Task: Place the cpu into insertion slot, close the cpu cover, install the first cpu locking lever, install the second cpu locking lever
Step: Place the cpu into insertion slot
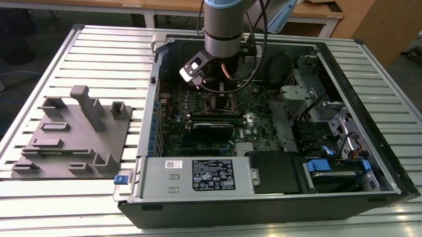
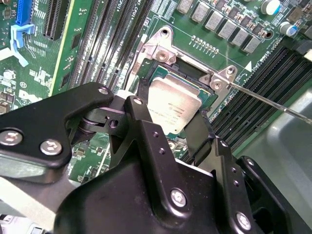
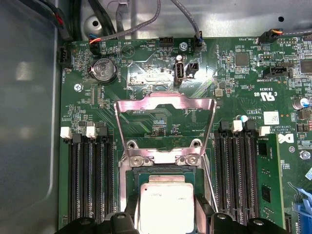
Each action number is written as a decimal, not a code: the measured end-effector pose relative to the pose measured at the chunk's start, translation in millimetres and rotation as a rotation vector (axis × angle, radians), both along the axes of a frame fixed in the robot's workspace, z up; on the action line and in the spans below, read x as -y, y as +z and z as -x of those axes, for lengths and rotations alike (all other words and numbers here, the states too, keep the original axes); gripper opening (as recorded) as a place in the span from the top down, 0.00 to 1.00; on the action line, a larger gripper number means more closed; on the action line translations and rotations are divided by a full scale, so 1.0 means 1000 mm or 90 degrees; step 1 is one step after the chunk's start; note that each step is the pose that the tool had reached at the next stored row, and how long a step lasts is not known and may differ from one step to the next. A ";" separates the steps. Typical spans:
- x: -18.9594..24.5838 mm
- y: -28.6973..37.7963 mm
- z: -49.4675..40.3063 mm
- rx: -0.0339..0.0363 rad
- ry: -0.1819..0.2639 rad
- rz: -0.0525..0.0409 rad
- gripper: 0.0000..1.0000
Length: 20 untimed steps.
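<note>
One gripper (image 1: 220, 83) hangs over the board (image 1: 177, 129) inside the computer case (image 1: 264, 210) in the exterior view; second wrist view: fingers (image 2: 141, 127) clamp the chip (image 2: 173, 105) at the socket (image 2: 187, 73); first wrist view: cover (image 3: 165, 103) raised open.

Looking across a ribbed silvery metal table (image 1: 99, 49) under soft, even light. Seeing pale wooden desks (image 1: 319, 12) beyond its far edge and a wooden cabinet (image 1: 376, 24) at the exterior view's right. Glimpsing dark floor (image 1: 17, 79) beside the table.

even bright light — pink glare on the cpu cover (image 3: 165, 103)
</note>
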<state>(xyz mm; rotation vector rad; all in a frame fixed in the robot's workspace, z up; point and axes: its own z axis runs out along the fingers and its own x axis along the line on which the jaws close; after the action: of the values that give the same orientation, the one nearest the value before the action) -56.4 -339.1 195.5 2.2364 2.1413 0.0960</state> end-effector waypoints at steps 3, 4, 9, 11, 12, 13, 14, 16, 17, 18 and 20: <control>0.0000 0.0000 0.0000 0.0000 0.005 0.0001 0.46; 0.0000 0.0000 0.0000 -0.0001 0.008 0.0001 0.46; 0.0000 -0.0007 -0.0001 0.0003 0.020 0.0000 0.46; 0.0001 -0.0022 -0.0001 0.0018 0.020 0.0001 0.46; 0.0001 -0.0026 -0.0001 0.0022 0.020 0.0001 0.46; 0.0001 -0.0026 -0.0001 0.0022 0.020 0.0002 0.46; 0.0001 -0.0026 0.0000 0.0022 0.020 0.0003 0.46; 0.0000 -0.0027 0.0000 0.0023 0.020 0.0001 0.46; 0.0000 -0.0027 0.0000 0.0023 0.020 0.0001 0.46; 0.0000 -0.0028 0.0000 0.0023 0.020 0.0001 0.46; 0.0000 -0.0039 0.0000 0.0025 0.020 0.0002 0.46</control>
<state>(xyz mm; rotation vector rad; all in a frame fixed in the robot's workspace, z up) -56.3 -339.1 191.6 2.2015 2.1740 0.1011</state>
